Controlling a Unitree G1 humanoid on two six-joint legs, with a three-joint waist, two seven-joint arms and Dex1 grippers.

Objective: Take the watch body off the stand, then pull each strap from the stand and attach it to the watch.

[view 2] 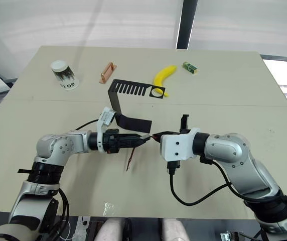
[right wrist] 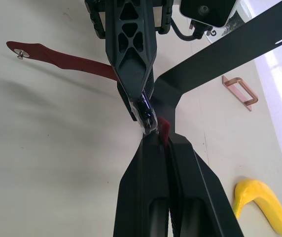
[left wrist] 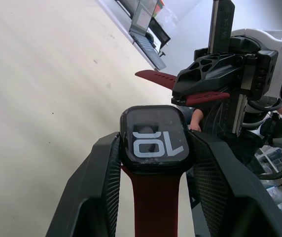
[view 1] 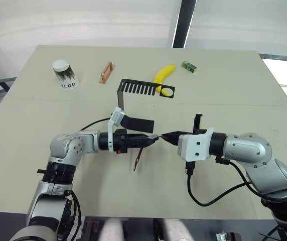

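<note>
Watch body, a small black rounded-square case with a glossy dark screen and pale digits, sits clamped between the ribbed black fingers of the left gripper at the centre of the head views, just above the table. One dark red strap of matte, flexible rubber is already joined to the case and dangles from it down toward the tabletop; the right wrist view shows its free end carrying a small metal stud. The right gripper, coming in from the right of the frame, has its two smooth black fingers pinched together on the second strap, whose tip meets the edge of the watch body, so the two grippers almost touch nose to nose. Just behind them lies the stand, thin black bent sheet metal with a flat base, a short upright and a comb-slotted arm ending in a round hole. Farther back, in the upper part of the frame, a curved yellow banana lies beside the hole, a small green box to its right, a copper-coloured bar to its left, and an upturned white paper cup at the upper left. The table is a matte, pale beige board with a faint seam across it. Beyond it stand whitish panels split by a dark post.
</note>
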